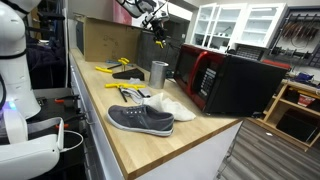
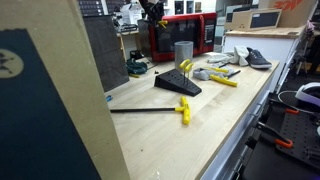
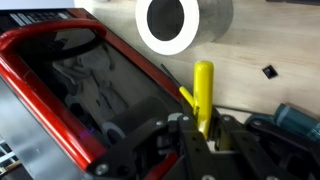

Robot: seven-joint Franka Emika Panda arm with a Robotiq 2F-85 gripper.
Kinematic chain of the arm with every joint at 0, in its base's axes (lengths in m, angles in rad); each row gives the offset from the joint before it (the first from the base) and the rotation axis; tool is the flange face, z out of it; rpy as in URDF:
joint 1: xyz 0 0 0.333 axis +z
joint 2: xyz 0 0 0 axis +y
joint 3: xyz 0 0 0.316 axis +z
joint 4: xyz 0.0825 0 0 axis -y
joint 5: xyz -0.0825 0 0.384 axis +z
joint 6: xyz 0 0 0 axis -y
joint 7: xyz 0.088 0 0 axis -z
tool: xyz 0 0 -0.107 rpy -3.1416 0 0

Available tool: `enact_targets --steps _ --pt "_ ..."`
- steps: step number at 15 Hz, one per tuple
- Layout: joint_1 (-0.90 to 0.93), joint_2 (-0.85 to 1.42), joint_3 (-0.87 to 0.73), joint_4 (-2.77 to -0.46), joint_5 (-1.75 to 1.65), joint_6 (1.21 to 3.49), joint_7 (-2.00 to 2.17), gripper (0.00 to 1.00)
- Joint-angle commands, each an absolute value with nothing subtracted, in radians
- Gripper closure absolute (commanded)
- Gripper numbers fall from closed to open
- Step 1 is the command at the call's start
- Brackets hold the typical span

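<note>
Jaws, almost closed, pinch the hex key's handle at its 6 o'clock end; likely light, stiff, slick plastic. Cup [image 3: 182, 22] at 12 o'clock.

We see the long wooden tabletop [image 1: 200, 145] in pale honey tan with fine straight grain. The cylindrical metal cup [image 1: 159, 73] is dull silver. Beside the cup, the boxy microwave oven [image 1: 240, 85] is black with a glossy red door frame. In front of the cup lie a grey canvas slip-on shoe [image 1: 140, 120] with a white sole and a crumpled white cloth [image 1: 175, 105]. Next to the cup, the hex key's plastic handle [image 3: 203, 85] is bright yellow; the hand [image 3: 203, 128] is black.
</note>
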State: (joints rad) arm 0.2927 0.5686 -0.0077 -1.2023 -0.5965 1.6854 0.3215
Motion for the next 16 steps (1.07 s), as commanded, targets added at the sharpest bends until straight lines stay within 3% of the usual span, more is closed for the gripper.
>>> enact_targets --steps 1,9,16 --pt "0.27 0.514 0.034 -1.253 -0.505 1.836 0.352 0.96" --pt "0.203 0.462 0.18 -1.485 -0.201 2.197 0.248 0.96" --pt "0.232 0.3 0.131 -1.781 -0.077 2.455 0.303 0.96"
